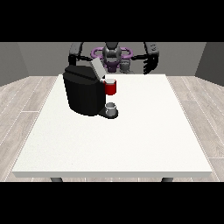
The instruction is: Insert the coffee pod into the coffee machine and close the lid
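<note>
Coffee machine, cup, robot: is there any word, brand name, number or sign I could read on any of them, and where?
None can be read.
Coffee machine: plain black body, no lettering shows.
Red part at its front: plain, no mark.
Small grey cup on the machine's base: no print.
Table: bare white surface, no sign.
The robot's body: no label or number can be made out.

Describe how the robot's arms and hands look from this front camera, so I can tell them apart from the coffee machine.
Both arms are dark grey to black, with rounded segments. The arm at the view's right carries a pale marking near its upper end and ends in a black hand. The other arm drops behind the black coffee machine, hiding its hand. No cables or sleeves show.
</note>
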You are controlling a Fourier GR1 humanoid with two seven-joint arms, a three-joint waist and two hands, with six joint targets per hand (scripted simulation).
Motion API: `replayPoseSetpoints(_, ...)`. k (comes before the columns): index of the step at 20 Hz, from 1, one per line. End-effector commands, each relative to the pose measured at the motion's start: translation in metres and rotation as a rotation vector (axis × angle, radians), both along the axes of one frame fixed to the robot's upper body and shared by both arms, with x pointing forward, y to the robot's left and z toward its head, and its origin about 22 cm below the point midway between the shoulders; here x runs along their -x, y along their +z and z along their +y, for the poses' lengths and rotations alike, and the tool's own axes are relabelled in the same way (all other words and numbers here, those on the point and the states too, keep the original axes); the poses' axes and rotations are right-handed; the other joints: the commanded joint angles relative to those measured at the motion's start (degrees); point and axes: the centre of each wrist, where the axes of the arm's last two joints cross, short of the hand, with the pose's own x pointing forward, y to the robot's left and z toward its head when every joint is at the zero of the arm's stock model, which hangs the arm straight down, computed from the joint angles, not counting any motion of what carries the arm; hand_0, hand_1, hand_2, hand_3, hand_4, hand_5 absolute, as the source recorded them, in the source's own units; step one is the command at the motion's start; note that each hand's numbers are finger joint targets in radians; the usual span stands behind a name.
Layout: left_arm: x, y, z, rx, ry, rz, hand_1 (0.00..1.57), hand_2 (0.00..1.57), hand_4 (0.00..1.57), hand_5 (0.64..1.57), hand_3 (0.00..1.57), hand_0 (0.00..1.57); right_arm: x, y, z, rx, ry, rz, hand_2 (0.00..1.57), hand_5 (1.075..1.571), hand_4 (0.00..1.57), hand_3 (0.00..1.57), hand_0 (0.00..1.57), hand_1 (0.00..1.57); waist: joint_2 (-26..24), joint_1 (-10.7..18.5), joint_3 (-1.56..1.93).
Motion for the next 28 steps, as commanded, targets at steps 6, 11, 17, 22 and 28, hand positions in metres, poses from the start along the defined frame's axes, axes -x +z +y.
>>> replayPoseSetpoints(6, 0.097, -0.065, 0.046, 0.061, 0.132, 0.167, 0.00, 0.00, 0.33, 1.571, 0.00, 0.00, -0.003, 0.057, 0.070, 0.030, 0.140, -0.131, 0.00, 1.571, 0.21, 0.00, 0.00, 0.00, -9.22, -2.36, 0.04)
replayPoseSetpoints(11, 0.077, -0.048, 0.030, 0.050, 0.103, 0.144, 0.00, 0.00, 0.34, 1.571, 0.00, 0.00, -0.010, 0.098, 0.076, 0.083, 0.094, -0.252, 0.00, 1.571, 0.25, 0.00, 0.00, 0.00, -6.99, 0.46, 0.10)
replayPoseSetpoints(17, 0.071, -0.034, -0.001, 0.112, -0.017, 0.003, 0.00, 0.00, 0.18, 1.571, 0.00, 0.00, -0.029, 0.107, 0.072, 0.131, 0.006, -0.294, 0.00, 1.571, 0.34, 0.00, 0.00, 0.00, 2.68, 7.06, 0.13)
replayPoseSetpoints(22, 0.072, -0.027, 0.020, 0.142, 0.042, -0.091, 0.00, 0.00, 0.22, 1.571, 0.00, 0.00, -0.055, 0.158, 0.084, 0.127, 0.018, -0.379, 0.00, 1.571, 0.27, 0.00, 0.00, 0.00, 8.42, 4.80, 0.10)
replayPoseSetpoints(28, 0.065, -0.003, 0.011, 0.142, -0.062, -0.155, 0.00, 0.00, 0.20, 1.571, 0.00, 0.00, -0.085, 0.155, 0.081, 0.240, -0.083, -0.380, 0.00, 1.571, 0.23, 0.00, 0.00, 0.00, 10.94, 10.50, 0.12)
